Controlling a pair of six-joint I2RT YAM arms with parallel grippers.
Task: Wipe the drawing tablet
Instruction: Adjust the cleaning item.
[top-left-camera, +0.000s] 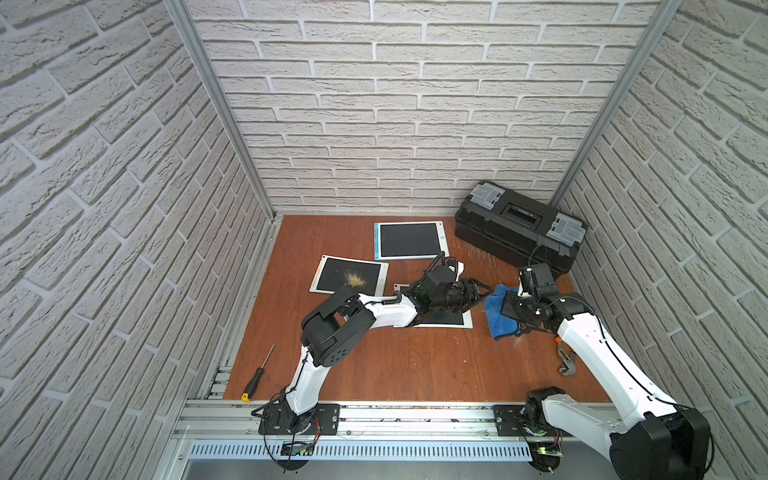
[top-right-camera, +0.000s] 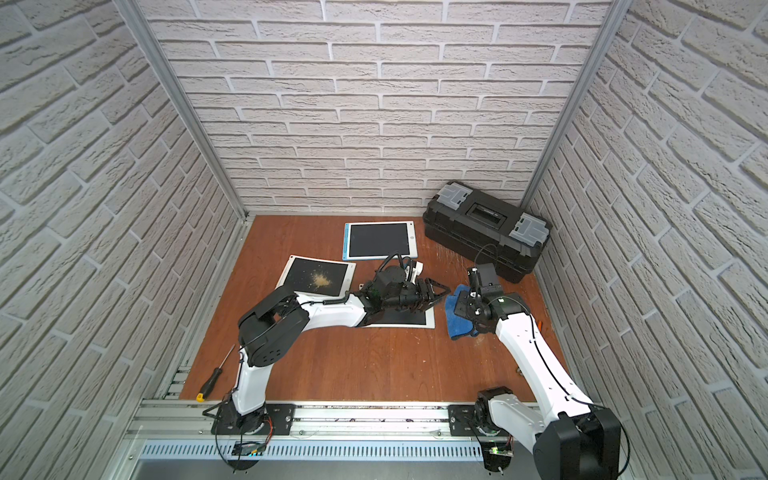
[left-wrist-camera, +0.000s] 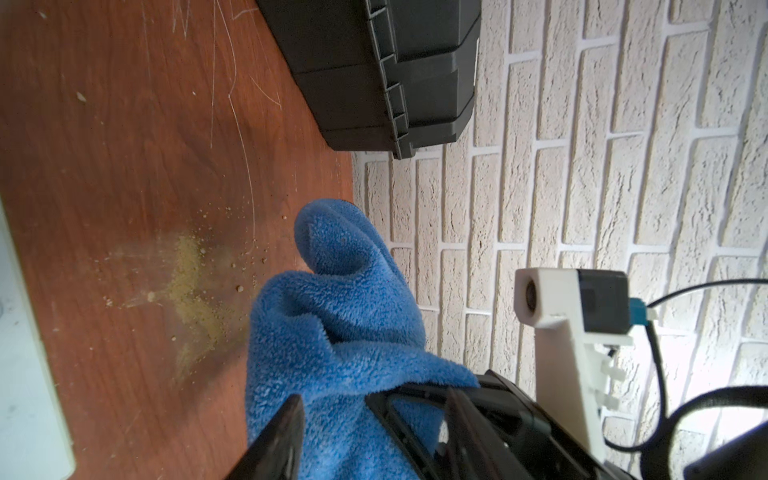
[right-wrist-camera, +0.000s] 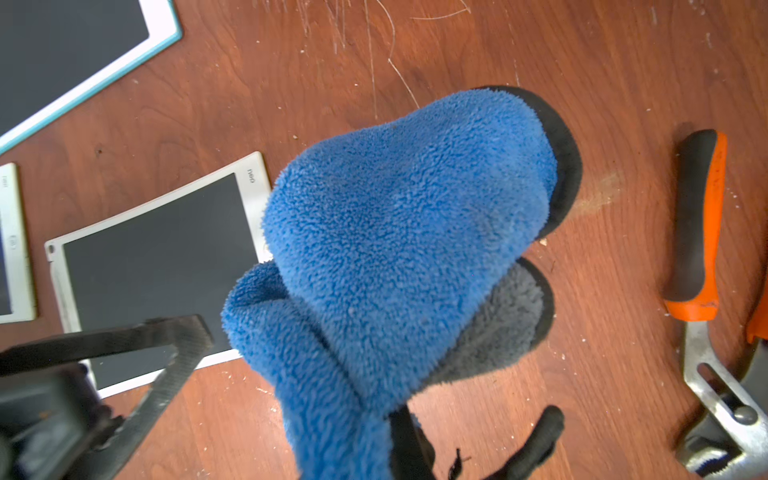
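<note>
On the wooden bench (top-left-camera: 374, 365), in both top views: blue-edged tablet (top-left-camera: 409, 240) near the back edge, beside the black toolbox (top-left-camera: 519, 228) in the back right corner. Crumbed tablet (top-left-camera: 347, 276) left of centre, tan crumbs (top-left-camera: 355, 280) on its screen. Centre tablet (top-left-camera: 451, 319) mid-bench, mostly under the left arm. Blue cloth (top-left-camera: 496, 316) just right of it, off all three screens. Right gripper (top-left-camera: 509, 309) on the cloth, jaws together, pinching it. Left gripper (top-left-camera: 478, 291) at the cloth's left edge, jaws apart. Screwdriver (top-left-camera: 257, 376) near the front left corner; pliers (top-left-camera: 566, 361) by the right edge.

Left wrist view: cloth bunched between the spread fingers (left-wrist-camera: 282, 436); whether they press it, cannot tell. Tan dust (left-wrist-camera: 191, 291) smeared on bare wood beside it.

Right wrist view: cloth folded in a hump, grey underside showing. Centre tablet's screen dark, no crumbs seen.
</note>
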